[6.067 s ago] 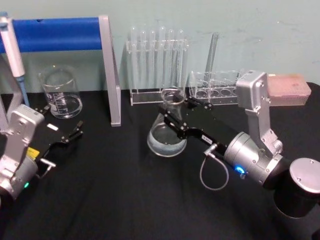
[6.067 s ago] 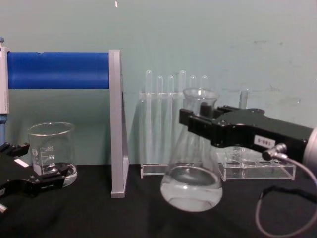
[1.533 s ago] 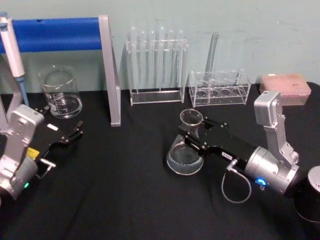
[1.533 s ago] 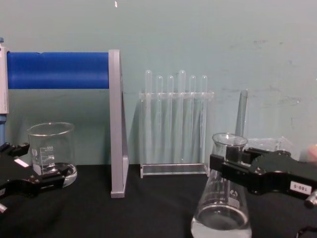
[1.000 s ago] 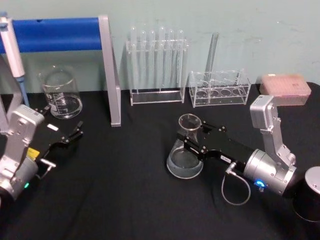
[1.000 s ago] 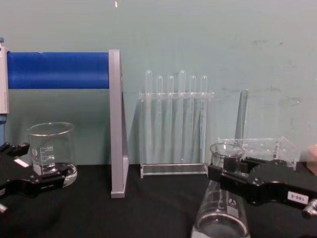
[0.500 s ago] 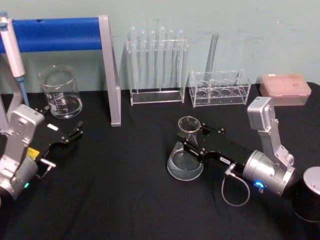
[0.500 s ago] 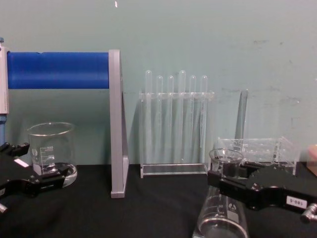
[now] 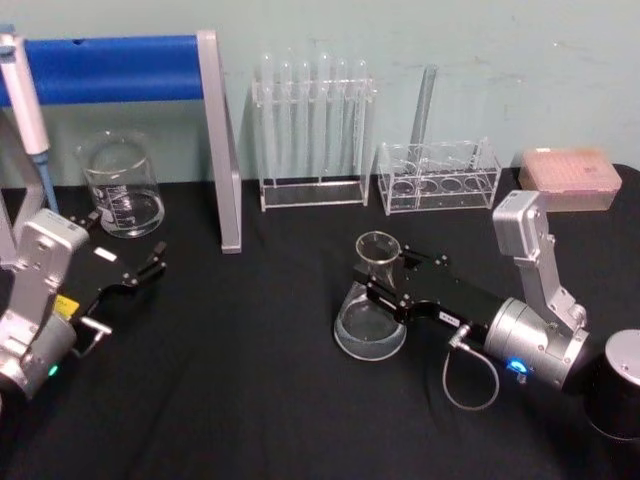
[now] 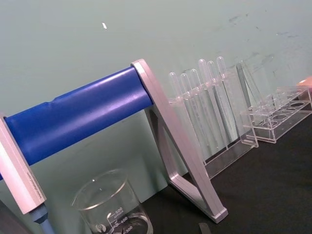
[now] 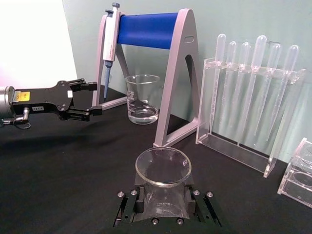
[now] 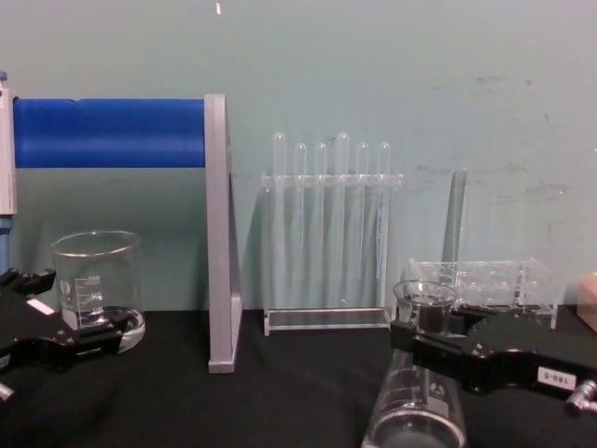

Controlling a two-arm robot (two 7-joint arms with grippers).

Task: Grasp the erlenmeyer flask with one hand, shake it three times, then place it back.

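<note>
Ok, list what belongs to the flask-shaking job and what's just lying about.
Job: erlenmeyer flask; right hand, closed on its neck.
Lying about: beaker; test tube rack; blue pipette stand; pink box; left hand, parked open near the beaker.

Erlenmeyer flask (image 9: 365,330) clear glossy glass; table cover (image 9: 250,400) matt black cloth; stand (image 9: 222,150) matt grey metal.
</note>
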